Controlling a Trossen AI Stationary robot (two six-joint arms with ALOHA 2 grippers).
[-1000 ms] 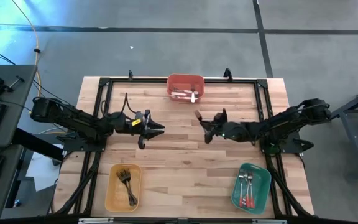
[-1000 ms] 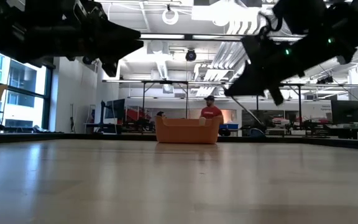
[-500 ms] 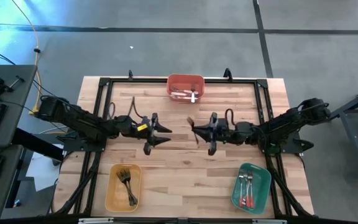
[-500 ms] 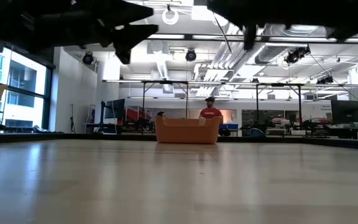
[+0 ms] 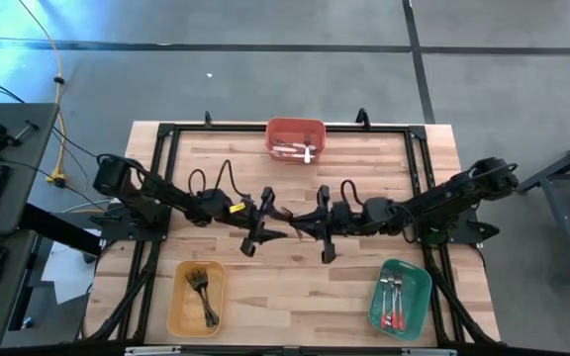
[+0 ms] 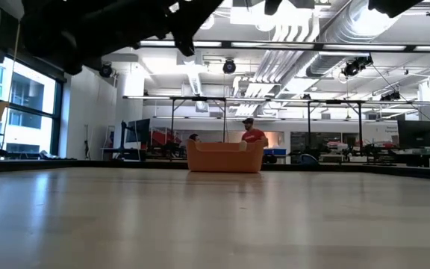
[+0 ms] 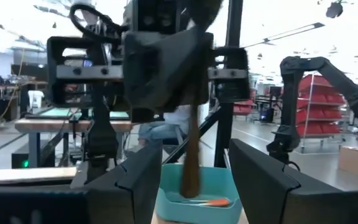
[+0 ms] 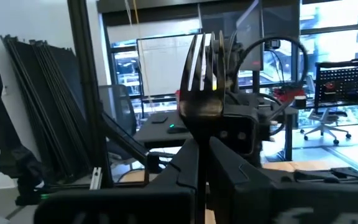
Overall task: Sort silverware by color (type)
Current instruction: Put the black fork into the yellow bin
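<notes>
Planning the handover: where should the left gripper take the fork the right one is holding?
Probably the handle end: the fork stands clear of the right gripper, which pinches its neck. Bring the left gripper straight across from its own side, open jaws either side of the handle.

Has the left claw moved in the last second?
Yes. Seen from above, the left claw has slid toward the table's middle, farther from the yellow bin, to meet the right claw holding a fork.

Left claw (image 5: 277, 225) spread wide, facing right claw (image 5: 315, 227), pinched, mid-table.
</notes>
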